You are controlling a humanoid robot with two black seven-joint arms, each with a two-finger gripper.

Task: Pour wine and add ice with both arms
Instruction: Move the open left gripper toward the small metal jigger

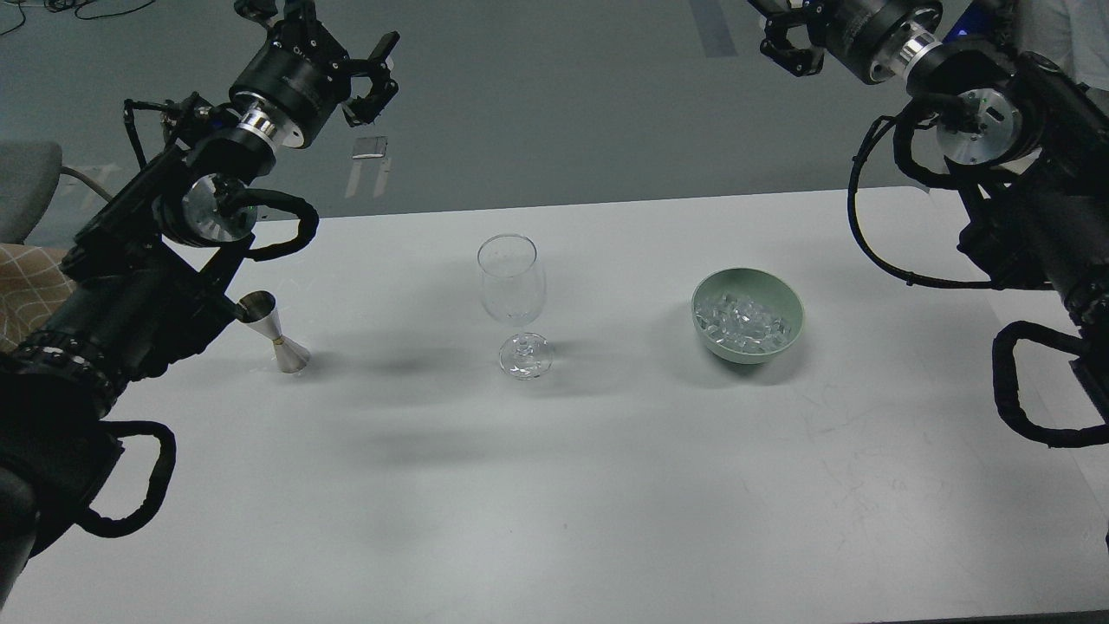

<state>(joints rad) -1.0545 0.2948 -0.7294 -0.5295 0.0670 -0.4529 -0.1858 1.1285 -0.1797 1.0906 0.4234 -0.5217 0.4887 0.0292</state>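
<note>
A clear, empty stemmed wine glass [511, 282] stands upright in the middle of the white table [554, 485]. A pale green bowl [793, 303] to its right holds many small clear ice cubes [743, 319]. A silver jigger [277, 334] stands to the left of the glass, close under my left arm. My left gripper [371, 76] is raised high beyond the table's far edge, open and empty. My right gripper [787, 42] is raised at the top edge, far above the bowl; it is dark and partly cut off. No wine bottle shows.
A grey chair [26, 186] and a patterned cushion [26, 290] are at the far left beside the table. Grey floor with tape marks [368, 165] lies beyond the far edge. Black cable loops [1027, 381] hang from both arms over the table's sides.
</note>
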